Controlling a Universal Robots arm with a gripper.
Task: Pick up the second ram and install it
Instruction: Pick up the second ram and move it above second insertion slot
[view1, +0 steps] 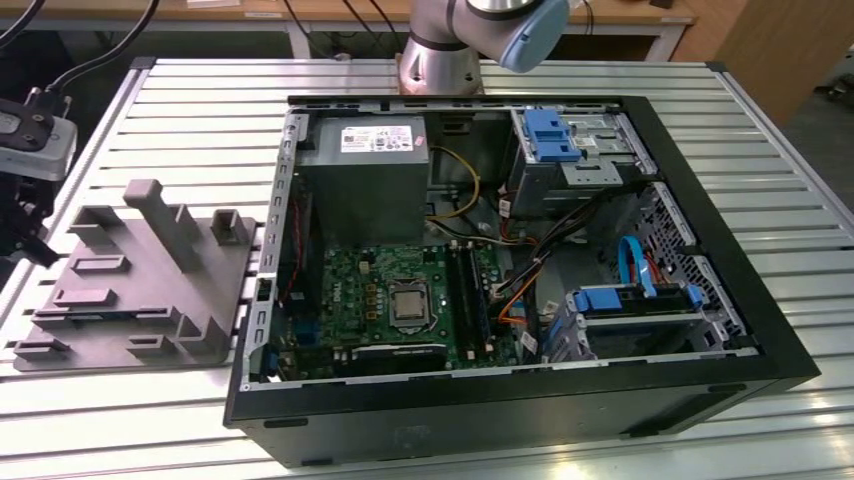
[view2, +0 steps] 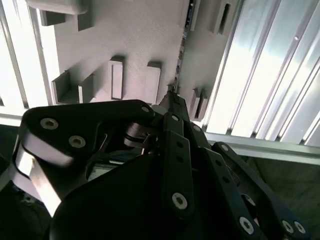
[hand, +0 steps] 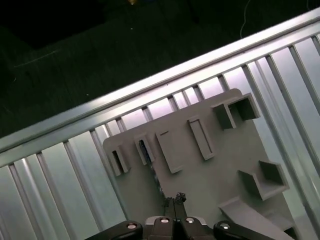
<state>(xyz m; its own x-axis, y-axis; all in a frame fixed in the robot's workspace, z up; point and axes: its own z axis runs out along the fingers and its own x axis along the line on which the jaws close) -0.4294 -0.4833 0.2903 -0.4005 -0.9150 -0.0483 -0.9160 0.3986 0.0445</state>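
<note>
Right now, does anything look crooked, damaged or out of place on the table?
Nothing stands out. The fixture lies flat on the table. The ram stands straight on edge in it, right by the gripper. The case lies open with its cables inside.

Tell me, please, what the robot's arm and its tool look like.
The arm is silver-grey metal with a light blue joint cap. The tool is black, built of flat linkage bars pinned with round silver screws.
</note>
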